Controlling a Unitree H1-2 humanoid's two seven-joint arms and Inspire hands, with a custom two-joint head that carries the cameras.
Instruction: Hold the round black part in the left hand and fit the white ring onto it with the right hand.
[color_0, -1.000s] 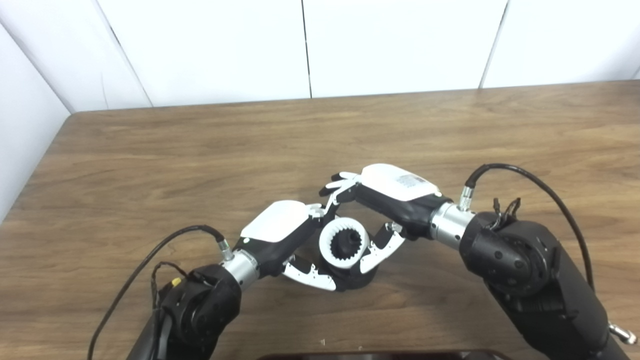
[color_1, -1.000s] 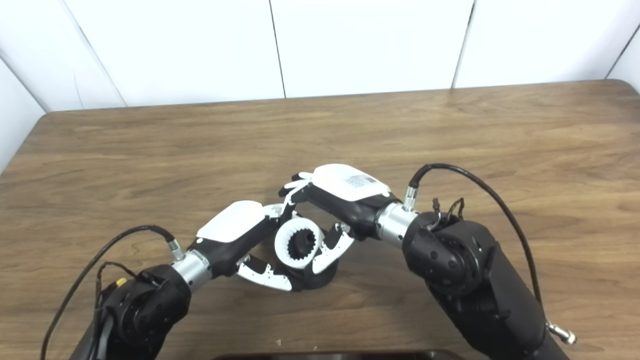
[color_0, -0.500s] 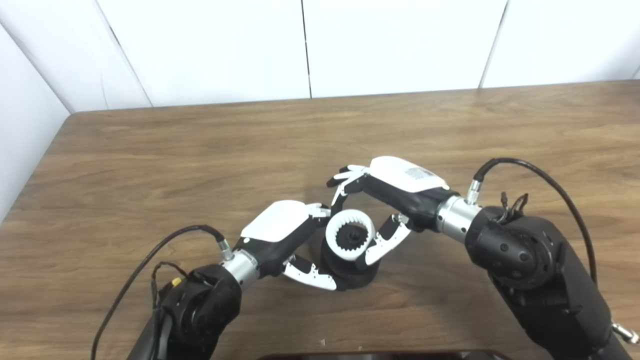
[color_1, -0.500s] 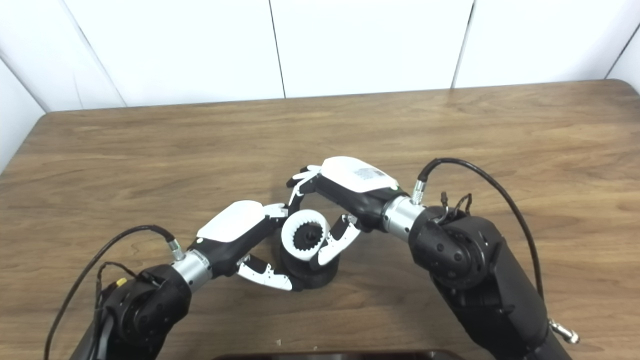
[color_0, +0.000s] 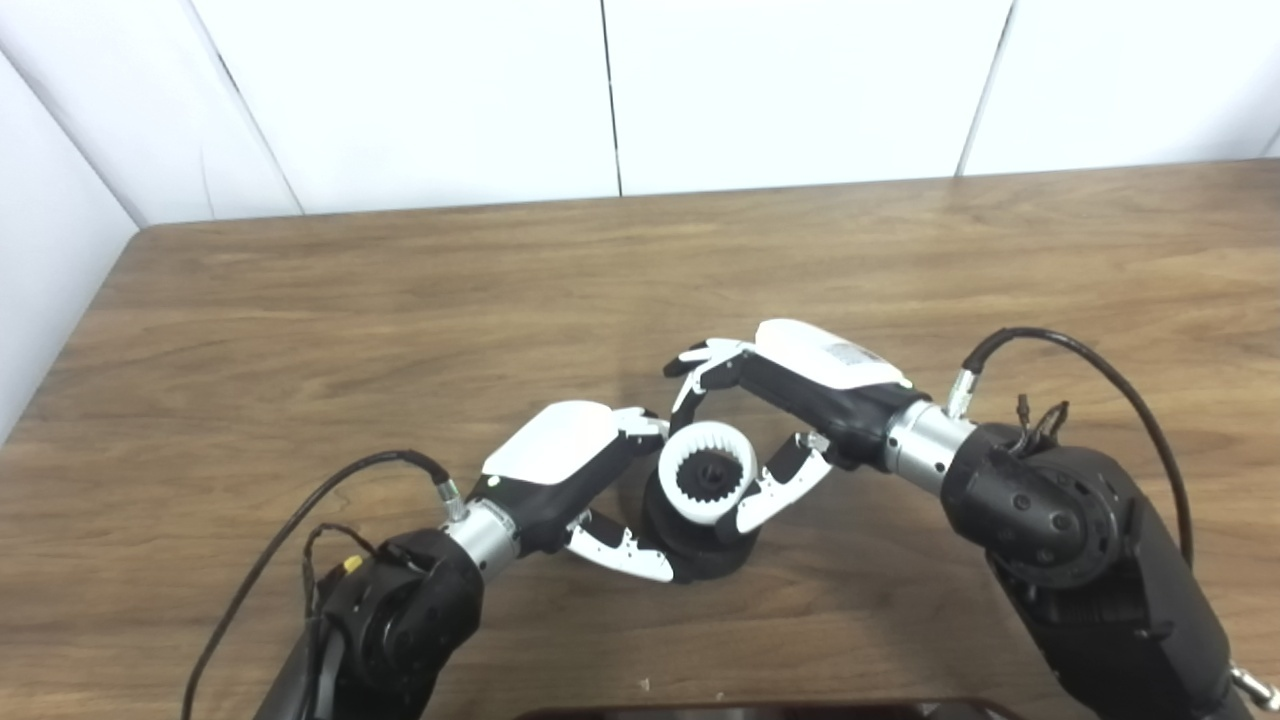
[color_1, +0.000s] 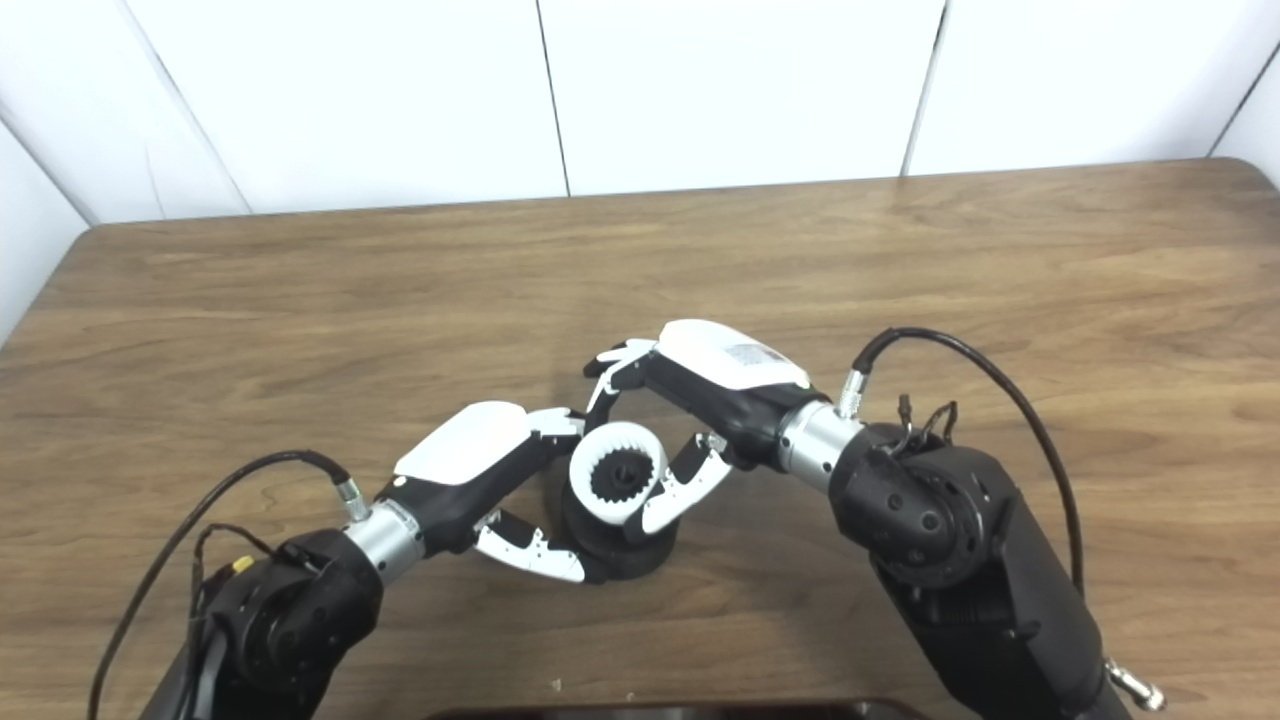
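The round black part (color_0: 700, 556) stands on the table near the front middle. My left hand (color_0: 560, 455) is shut on it, thumb along its front and fingers behind it. The white ring (color_0: 706, 513), toothed on the inside, sits level on top of the black part, and the part's black hub shows through its hole. My right hand (color_0: 815, 375) reaches in from the right and is part open around the ring. Its thumb (color_0: 775, 492) presses the ring's right side and its fingers (color_0: 705, 362) curl over the far side. The same ring (color_1: 612, 512) shows in the right eye view.
The wooden table (color_0: 400, 300) stretches out on all sides of the hands, with white wall panels behind and at the left. A dark object (color_0: 760, 711) lies at the bottom edge. Black cables loop up from both wrists.
The ring was tilted towards me a second ago. It has come level over the black part, with the hub in its hole. My right hand shifted a little to the right; the left hand stayed put.
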